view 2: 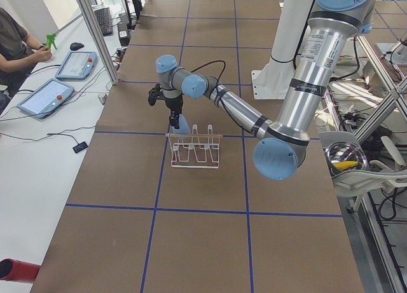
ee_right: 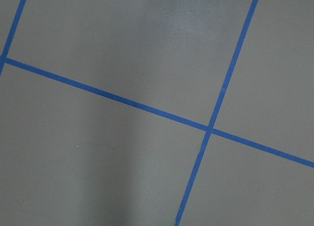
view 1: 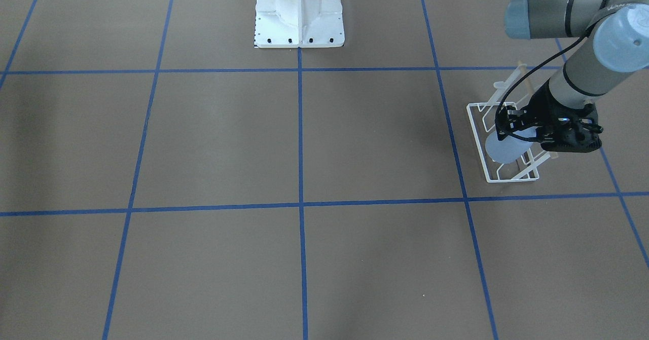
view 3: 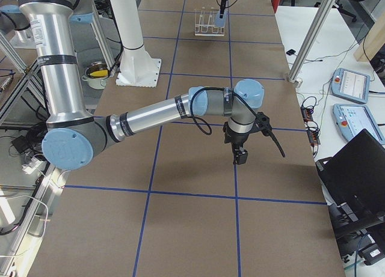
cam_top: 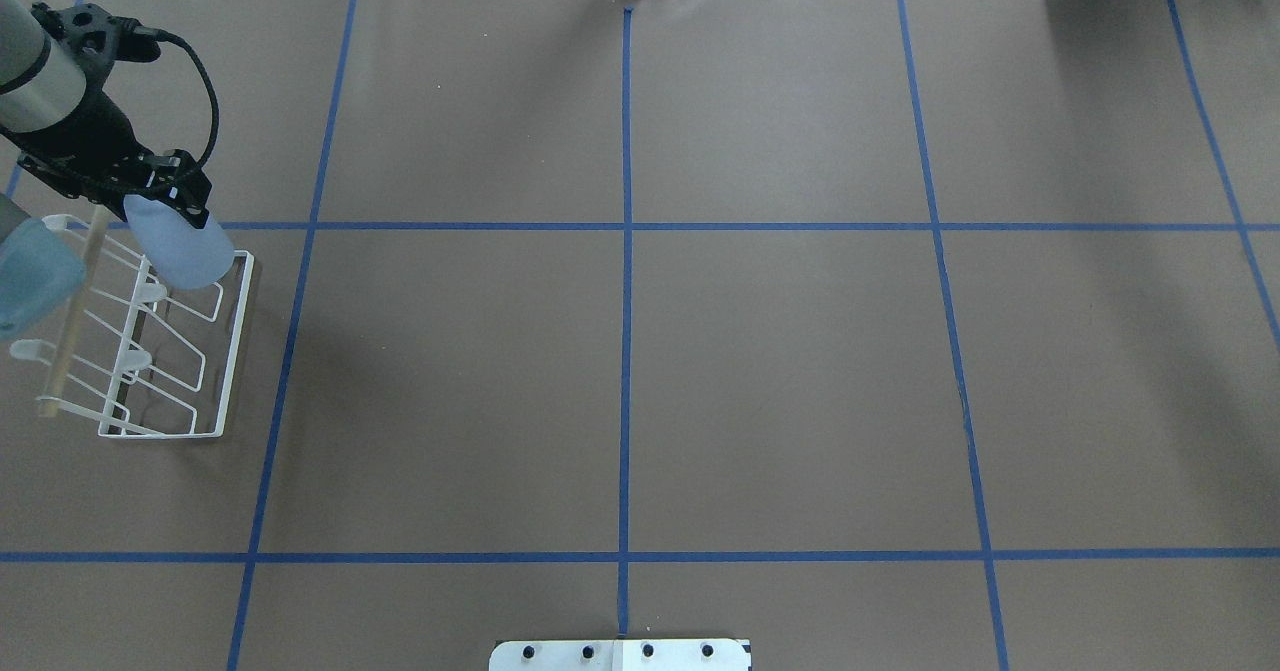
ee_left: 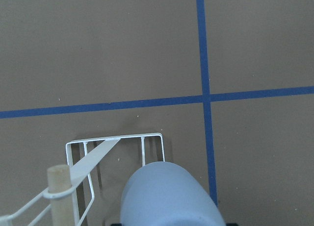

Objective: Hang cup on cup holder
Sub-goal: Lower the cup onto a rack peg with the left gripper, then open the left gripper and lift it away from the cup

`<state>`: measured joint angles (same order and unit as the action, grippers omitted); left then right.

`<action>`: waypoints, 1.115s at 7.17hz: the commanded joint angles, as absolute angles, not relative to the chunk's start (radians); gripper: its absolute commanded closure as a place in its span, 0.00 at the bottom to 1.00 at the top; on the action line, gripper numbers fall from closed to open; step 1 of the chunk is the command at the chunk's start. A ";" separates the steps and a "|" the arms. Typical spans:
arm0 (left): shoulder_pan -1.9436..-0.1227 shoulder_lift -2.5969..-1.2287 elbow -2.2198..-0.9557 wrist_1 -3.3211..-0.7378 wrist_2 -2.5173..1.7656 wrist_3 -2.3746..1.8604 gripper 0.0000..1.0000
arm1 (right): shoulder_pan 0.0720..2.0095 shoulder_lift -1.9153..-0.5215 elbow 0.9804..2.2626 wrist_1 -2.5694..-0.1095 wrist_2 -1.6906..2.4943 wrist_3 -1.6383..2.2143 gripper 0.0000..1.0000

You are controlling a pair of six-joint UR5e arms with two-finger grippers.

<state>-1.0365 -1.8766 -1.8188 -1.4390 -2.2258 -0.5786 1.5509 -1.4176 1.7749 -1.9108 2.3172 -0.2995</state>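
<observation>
The pale blue-grey cup (cam_top: 185, 246) is tilted over the far end of the white wire cup holder (cam_top: 236, 351), and my left gripper (cam_top: 165, 206) is shut on it. In the left wrist view the cup (ee_left: 169, 196) fills the bottom centre, its closed end pointing away above the cup holder's end frame (ee_left: 113, 138). In the front-facing view the left gripper (view 1: 517, 129) holds the cup (view 1: 504, 150) over the cup holder (view 1: 512, 180). Whether a prong sits inside the cup is hidden. My right gripper (view 3: 239, 160) hangs over bare table; I cannot tell whether it is open or shut.
The cup holder's tan wooden rod (cam_top: 70, 321) runs along its left side. The white robot pedestal base (view 1: 299, 15) stands at the table's middle rear. Blue tape lines (cam_top: 625, 301) grid the brown table. A person sits at the table's end with tablets (view 2: 44, 96).
</observation>
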 commanded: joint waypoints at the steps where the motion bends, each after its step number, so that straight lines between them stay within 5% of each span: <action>1: -1.032 -1.876 -1.801 -1.460 -2.226 -0.571 0.02 | 1.551 -1.417 1.776 -1.911 2.330 -0.301 0.00; 8: -1.211 -1.870 -1.856 -1.444 -2.255 -0.348 0.02 | 1.546 -1.359 1.784 -1.922 2.315 -0.301 0.00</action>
<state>-1.1442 -1.8773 -1.8587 -1.4486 -2.2613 -0.4518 1.5479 -1.3757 1.7835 -1.9211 2.3201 -0.3009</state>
